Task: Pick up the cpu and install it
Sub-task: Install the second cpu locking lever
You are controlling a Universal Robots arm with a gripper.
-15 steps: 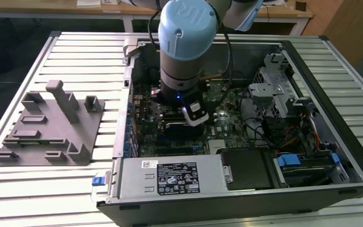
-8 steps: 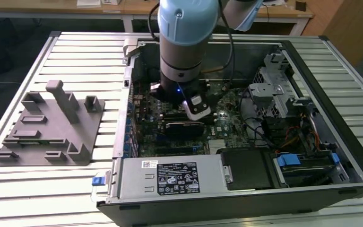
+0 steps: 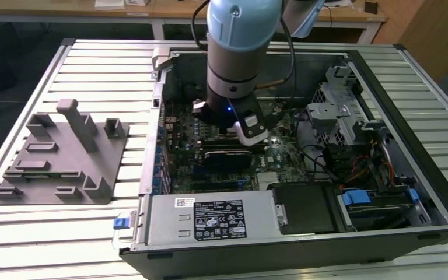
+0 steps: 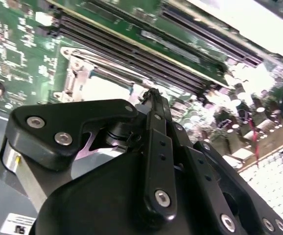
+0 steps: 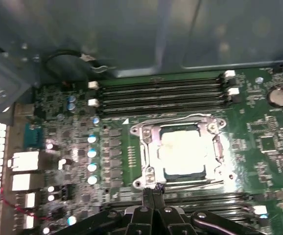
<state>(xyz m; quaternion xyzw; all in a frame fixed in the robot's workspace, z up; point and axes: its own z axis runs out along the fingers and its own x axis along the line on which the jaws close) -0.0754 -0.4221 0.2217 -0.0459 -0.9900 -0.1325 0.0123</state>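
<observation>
The cpu (image 5: 180,149) is a pale silvery square lying flat inside the metal socket frame (image 5: 144,147) on the green motherboard (image 5: 264,147). In the second wrist view the cpu (image 4: 107,89) shows as a bright patch just beyond the black fingers (image 4: 153,105). My gripper (image 5: 152,190) hovers at the socket's edge, beside the chip and not over it, with its two fingers pressed together and nothing between them. In the exterior view the arm reaches down into the open computer case, and the gripper (image 3: 230,139) hangs over the middle of the board.
Rows of black memory slots (image 5: 161,93) flank the socket on both sides. The case walls (image 3: 161,64), a drive cage (image 3: 337,108) and the power supply (image 3: 208,219) ring the board. A grey fixture block (image 3: 60,154) sits on the slatted table at the exterior view's left.
</observation>
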